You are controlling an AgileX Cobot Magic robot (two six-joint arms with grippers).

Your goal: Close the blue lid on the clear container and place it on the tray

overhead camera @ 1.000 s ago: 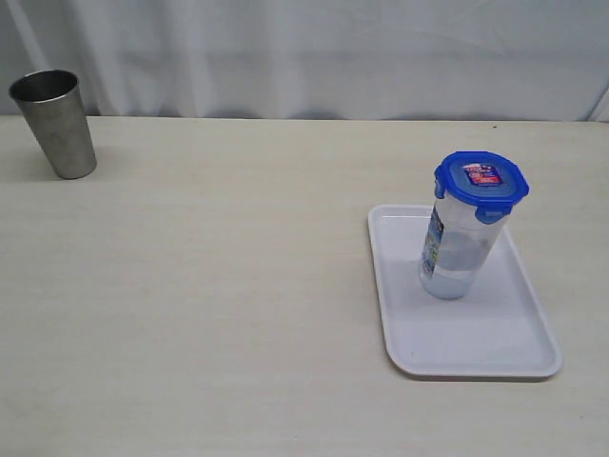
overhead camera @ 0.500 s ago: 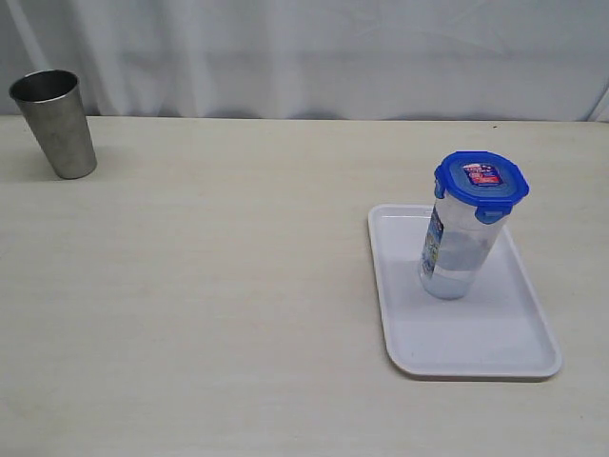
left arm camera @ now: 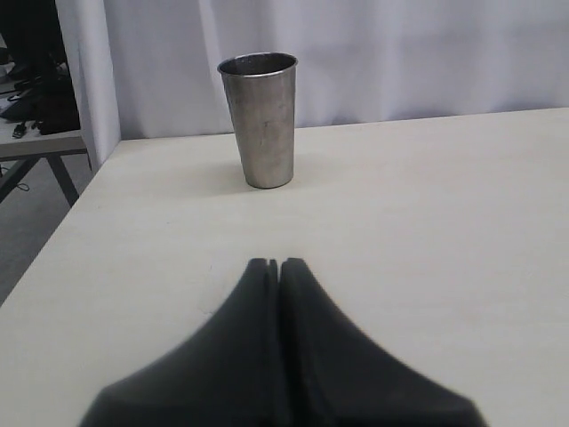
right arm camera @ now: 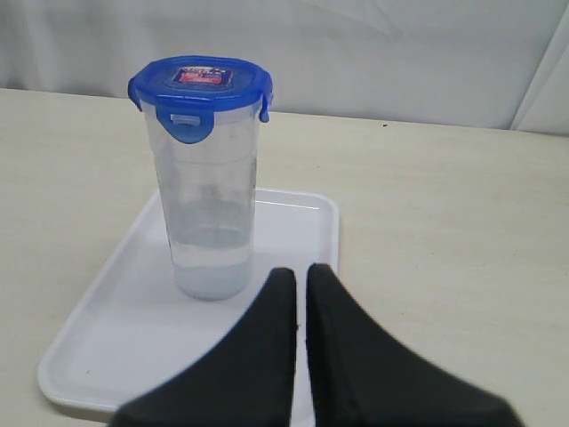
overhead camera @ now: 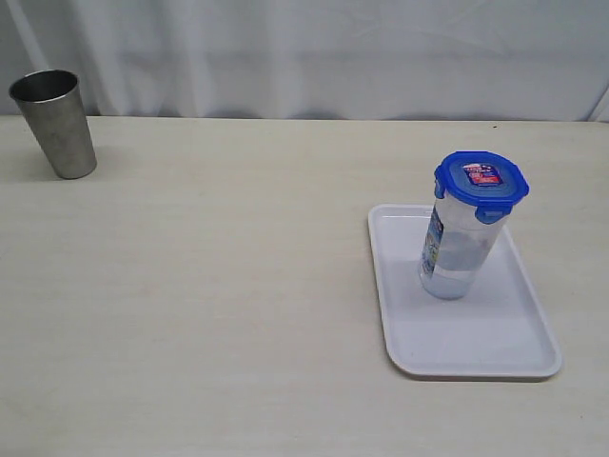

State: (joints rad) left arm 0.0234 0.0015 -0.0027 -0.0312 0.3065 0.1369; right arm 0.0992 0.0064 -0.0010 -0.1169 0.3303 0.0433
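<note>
Container (overhead camera: 457, 252) stands upright on the tray (overhead camera: 476, 347), in its far half, with its base inside the rim. Lid (overhead camera: 481, 179) sits on top of the container, sticker up, with the visible tab folded down. Tray lies flat on the table (overhead camera: 219, 286), right of centre. Steel cup (overhead camera: 57, 122) stands at the far left, well apart. Left gripper (left arm camera: 277, 263): jaws pressed together, empty, facing the cup. Right gripper (right arm camera: 300, 271): jaws together, holding nothing, short of the container and not touching it.
</note>
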